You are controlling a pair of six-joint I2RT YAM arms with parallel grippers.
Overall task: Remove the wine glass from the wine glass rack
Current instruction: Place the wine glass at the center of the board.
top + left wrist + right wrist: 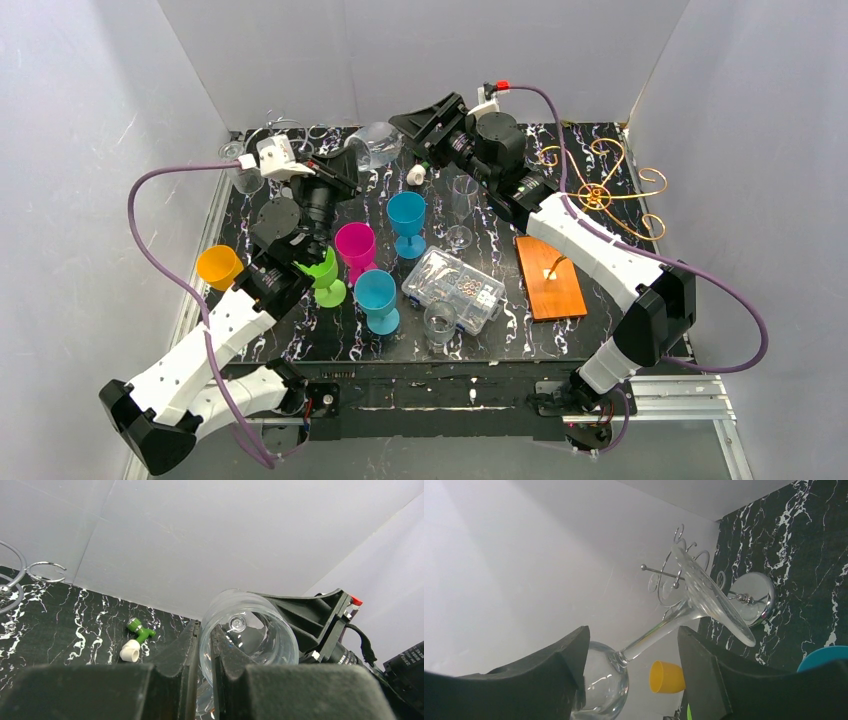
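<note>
**Top view, clock face laid over the black marbled table (510, 340), twelve o'clock at the far wall.**

Wine glass (377, 145): clear, lifted above the table at eleven o'clock. Tipped on its side, mouth of the bowl toward the left arm, foot toward the right arm.

Left gripper (205, 635): pressed almost together, pinching the wall of the bowl at its rim, the rim caught in the narrow slot between the two fingers.

Right gripper (633, 637): spread wide, one finger on either side of the stem. Clear gaps on both sides; bowl at seven o'clock and foot at one o'clock in the right wrist view.

Other stand: golden curled wire at two o'clock, a thin stem leading down to an orange-brown wooden base (550, 278) at four o'clock. Well apart from the wine glass.

Wine glass rack: chrome wire, round mirrored foot, far left corner, beyond the glass as seen from the right wrist.

Mid-table:
- clear compartment box (455, 288), near the centre
- two blue goblets (407, 222)
- magenta goblet (355, 248)
- green goblet (325, 278)
- orange cup (218, 265), at nine o'clock
- tall clear glass (460, 205), just beside the far blue goblet
- small clear cup (440, 322), at six o'clock

Small green fitting (139, 629) and white fitting (130, 652): on the table, just beside each other.
</note>
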